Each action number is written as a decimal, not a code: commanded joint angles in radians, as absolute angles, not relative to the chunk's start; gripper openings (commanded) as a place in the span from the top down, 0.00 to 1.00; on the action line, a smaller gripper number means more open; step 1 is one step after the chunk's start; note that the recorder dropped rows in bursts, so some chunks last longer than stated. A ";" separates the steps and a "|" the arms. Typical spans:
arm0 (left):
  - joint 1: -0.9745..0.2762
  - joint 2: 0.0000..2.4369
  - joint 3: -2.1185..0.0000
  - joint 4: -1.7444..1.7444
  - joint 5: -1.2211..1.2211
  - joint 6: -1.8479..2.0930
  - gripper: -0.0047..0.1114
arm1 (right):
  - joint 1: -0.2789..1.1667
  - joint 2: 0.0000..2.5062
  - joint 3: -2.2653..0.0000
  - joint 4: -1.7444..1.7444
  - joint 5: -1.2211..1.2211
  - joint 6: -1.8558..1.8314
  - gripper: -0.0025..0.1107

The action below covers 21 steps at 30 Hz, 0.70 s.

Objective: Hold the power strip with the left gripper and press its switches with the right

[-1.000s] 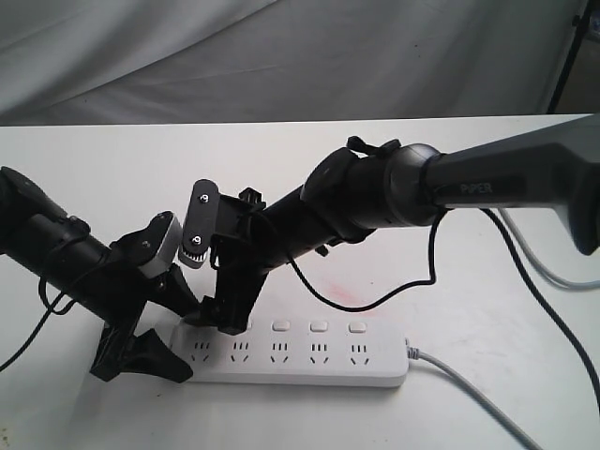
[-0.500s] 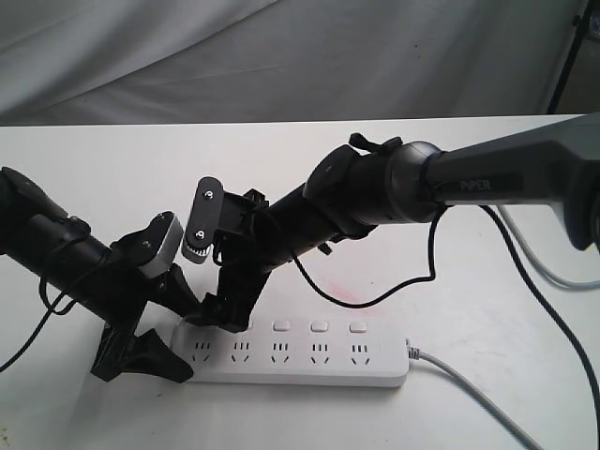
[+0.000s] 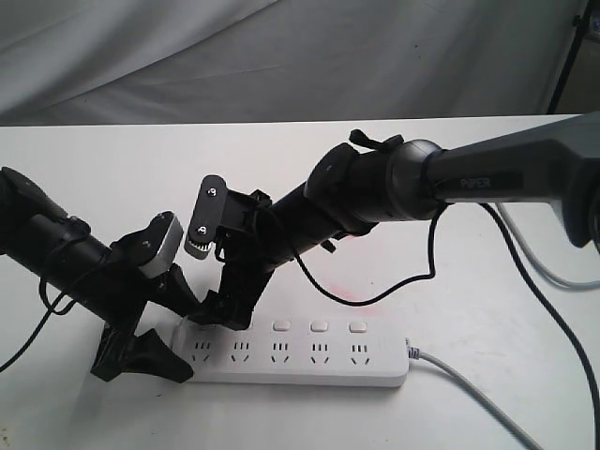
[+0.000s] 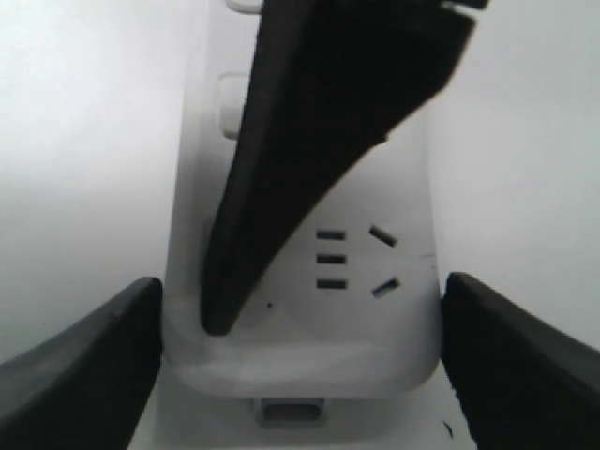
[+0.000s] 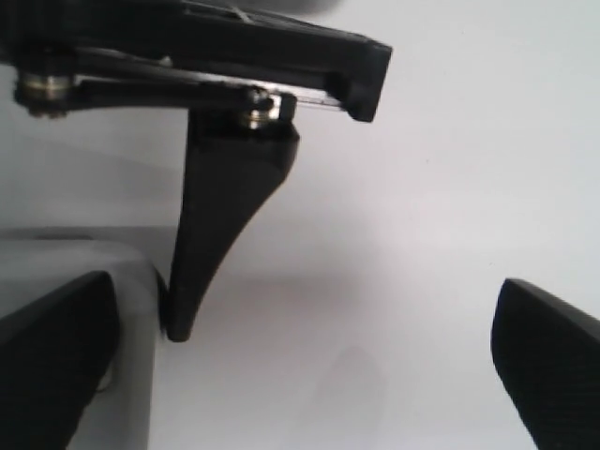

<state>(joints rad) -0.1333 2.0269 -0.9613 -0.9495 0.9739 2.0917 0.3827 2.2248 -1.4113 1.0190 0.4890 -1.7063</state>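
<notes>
1. One power strip (image 3: 309, 373), its end between the fingers of the left gripper (image 3: 181, 337).
2. Five sockets (image 3: 279, 353) along it.
3. Three switches (image 3: 319, 325) clear in the exterior view, all on the cable side of the right gripper (image 3: 225, 314); those behind it cannot be counted there.
4. One grey cable (image 3: 459, 380), at the end far from both grippers.
5. Two grippers.

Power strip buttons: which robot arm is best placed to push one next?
Right. The right hand, open, has a fingertip down by the small white square buttons; the left hand is clasping the end of the long flat white plastic power strip.
</notes>
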 commanded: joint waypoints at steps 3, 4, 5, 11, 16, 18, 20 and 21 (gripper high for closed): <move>-0.140 2.029 -0.966 -0.960 0.963 2.093 0.57 | 0.370 2.273 -1.381 0.938 0.458 -1.765 0.05; -0.140 2.029 -0.966 -0.960 0.963 2.093 0.57 | 0.370 2.265 -1.383 0.967 0.474 -1.773 0.05; -0.140 2.029 -0.966 -0.960 0.963 2.093 0.57 | 0.370 2.238 -1.382 1.016 0.492 -1.785 0.05; -0.140 2.029 -0.966 -0.960 0.963 2.093 0.57 | 0.370 2.142 -1.387 1.039 0.501 -1.760 0.05; -0.140 2.029 -0.966 -0.960 0.963 2.093 0.57 | 0.370 2.107 -1.387 1.095 0.513 -1.742 0.05; -0.140 2.029 -0.966 -0.960 0.963 2.093 0.57 | 0.370 2.105 -1.387 1.095 0.525 -1.733 0.05; -0.140 2.029 -0.966 -0.960 0.963 2.093 0.57 | 0.370 2.105 -1.387 1.095 0.527 -1.733 0.05; -0.140 2.029 -0.966 -0.960 0.963 2.093 0.57 | 0.370 2.105 -1.387 1.095 0.527 -1.731 0.05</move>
